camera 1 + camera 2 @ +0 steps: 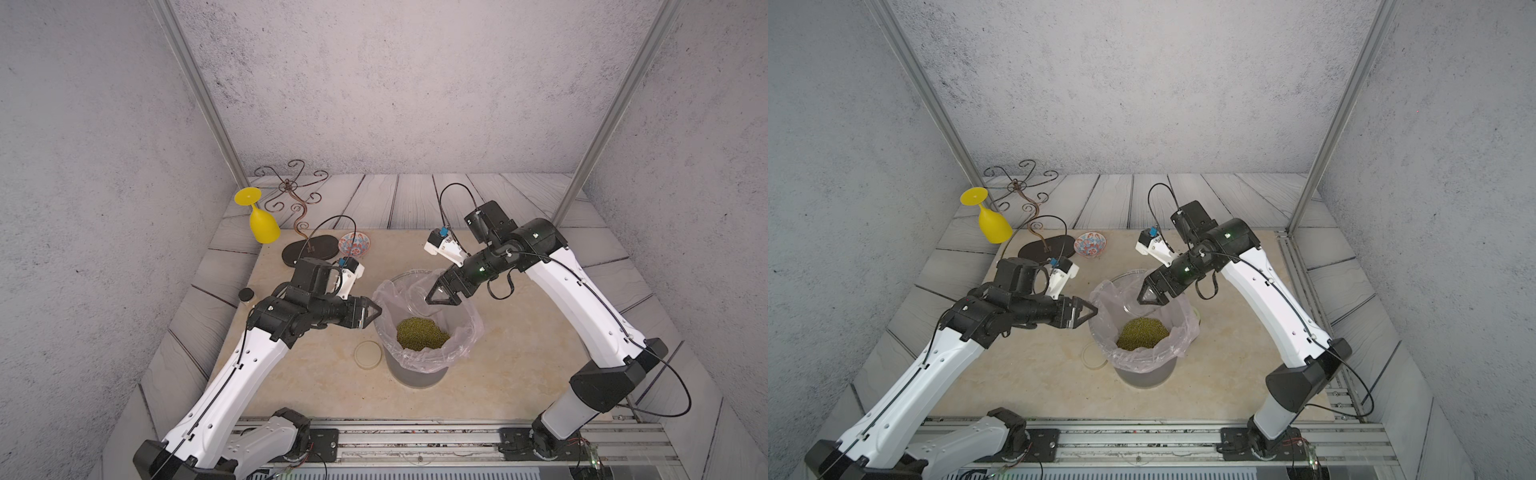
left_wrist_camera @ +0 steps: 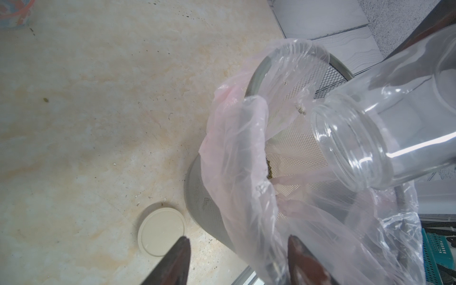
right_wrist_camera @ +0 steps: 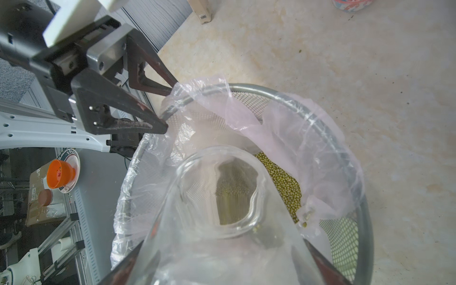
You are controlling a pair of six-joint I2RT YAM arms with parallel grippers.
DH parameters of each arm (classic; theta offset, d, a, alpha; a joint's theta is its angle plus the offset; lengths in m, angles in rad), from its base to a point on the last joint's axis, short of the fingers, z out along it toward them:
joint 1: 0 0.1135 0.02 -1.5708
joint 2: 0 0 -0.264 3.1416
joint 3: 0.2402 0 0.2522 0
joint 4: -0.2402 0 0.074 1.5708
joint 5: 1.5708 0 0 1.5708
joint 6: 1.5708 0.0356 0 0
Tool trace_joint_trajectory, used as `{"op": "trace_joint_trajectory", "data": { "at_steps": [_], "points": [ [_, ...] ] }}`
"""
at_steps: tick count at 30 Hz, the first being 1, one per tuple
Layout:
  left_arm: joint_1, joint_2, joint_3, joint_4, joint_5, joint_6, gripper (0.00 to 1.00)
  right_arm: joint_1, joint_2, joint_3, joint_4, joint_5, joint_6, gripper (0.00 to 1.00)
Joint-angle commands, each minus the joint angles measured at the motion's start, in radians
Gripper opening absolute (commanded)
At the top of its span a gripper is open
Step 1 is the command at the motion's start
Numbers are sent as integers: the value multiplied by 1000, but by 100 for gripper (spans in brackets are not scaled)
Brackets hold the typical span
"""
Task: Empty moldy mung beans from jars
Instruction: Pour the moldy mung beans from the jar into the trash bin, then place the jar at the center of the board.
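Mung beans (image 1: 422,332) lie heaped in the lined bin (image 1: 415,374); right gripper (image 1: 432,299) clamps the tilted, near-empty jar (image 2: 370,138), left gripper (image 3: 165,109) parted astride the rim; advise tipping steeper to shed stragglers.

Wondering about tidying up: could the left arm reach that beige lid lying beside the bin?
Probably yes: the beige lid lies uncovered on the table, close by the left end effector, whose jaws stand open at the bin's rim.

Bright even light, soft shadows, blurred close-ups
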Motion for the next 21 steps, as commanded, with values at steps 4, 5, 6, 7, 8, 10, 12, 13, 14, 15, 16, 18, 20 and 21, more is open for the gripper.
{"op": "trace_joint_trajectory", "data": {
  "at_steps": [4,5,6,7,8,10,12,13,14,15,16,18,20,21],
  "points": [
    [-3,-10,3,15,-3,-1,64,-2,-122,-58,163,-27,51,66],
    [-3,-13,9,18,-3,-4,64,-3,-133,-76,179,-33,56,65],
    [-3,-20,19,21,-2,-7,64,-3,-147,-98,202,-36,61,65],
    [-3,-29,30,23,-2,-9,64,-2,-158,-116,223,-37,65,65],
    [-3,-36,43,21,-6,-11,64,-3,-169,-130,236,-37,66,66],
    [-3,-57,71,18,-19,-14,67,-3,-186,-156,264,-38,73,66],
    [-3,-83,97,25,-27,-20,70,-3,-202,-175,288,-43,79,65],
    [-3,-95,106,31,-31,-24,71,-3,-208,-181,296,-47,82,66],
    [-3,-106,113,42,-29,-31,72,-3,-214,-191,307,-49,85,65],
    [-3,-117,116,64,-18,-42,73,-3,-220,-199,321,-53,90,66],
    [-4,-124,116,91,1,-55,74,-3,-225,-205,328,-57,92,66],
    [-3,-127,103,182,80,-104,75,-3,-235,-219,349,-67,99,66],
    [-3,-112,82,287,167,-172,76,-3,-245,-230,367,-79,107,65],
    [-3,-96,71,348,215,-209,77,-2,-250,-237,378,-86,112,66]
  ]
}}
